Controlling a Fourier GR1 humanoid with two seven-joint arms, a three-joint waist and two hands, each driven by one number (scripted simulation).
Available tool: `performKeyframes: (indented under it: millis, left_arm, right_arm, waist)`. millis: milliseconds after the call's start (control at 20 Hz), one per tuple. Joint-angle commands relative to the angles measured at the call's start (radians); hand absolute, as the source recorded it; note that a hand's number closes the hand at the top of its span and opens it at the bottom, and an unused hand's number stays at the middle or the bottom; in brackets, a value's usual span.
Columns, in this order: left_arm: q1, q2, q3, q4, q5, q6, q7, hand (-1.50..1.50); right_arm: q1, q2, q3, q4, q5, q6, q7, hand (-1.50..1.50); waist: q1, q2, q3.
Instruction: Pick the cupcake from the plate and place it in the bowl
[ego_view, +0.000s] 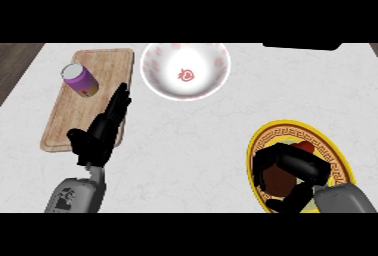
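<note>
The cupcake (279, 178), brown with a red top (304, 146), sits on the yellow-rimmed plate (263, 136) at the lower right. My right hand (295, 167) is over the plate with fingers and thumb curled round the cupcake, hiding most of it. The white bowl (184, 70) with red markings stands at the top centre, nothing in it. My left hand (100, 135) rests at the lower left, fingers straight and pointing up along the cutting board's right edge.
A wooden cutting board (70, 107) lies at the left with a purple can (80, 79) on it. A dark object (303, 46) sits at the counter's top right edge. The counter's left edge runs diagonally at the upper left.
</note>
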Motion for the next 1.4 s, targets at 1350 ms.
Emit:
performKeyframes:
  millis: [1350]
  left_arm:
    - [0.063, -0.016, 0.019, -0.013, -0.023, 0.019, -0.026, 0.0]
  right_arm:
    - [-0.736, 0.365, -0.126, -0.331, -0.556, -0.073, 0.809, 1.5]
  waist:
    - [-0.066, -0.004, 0.008]
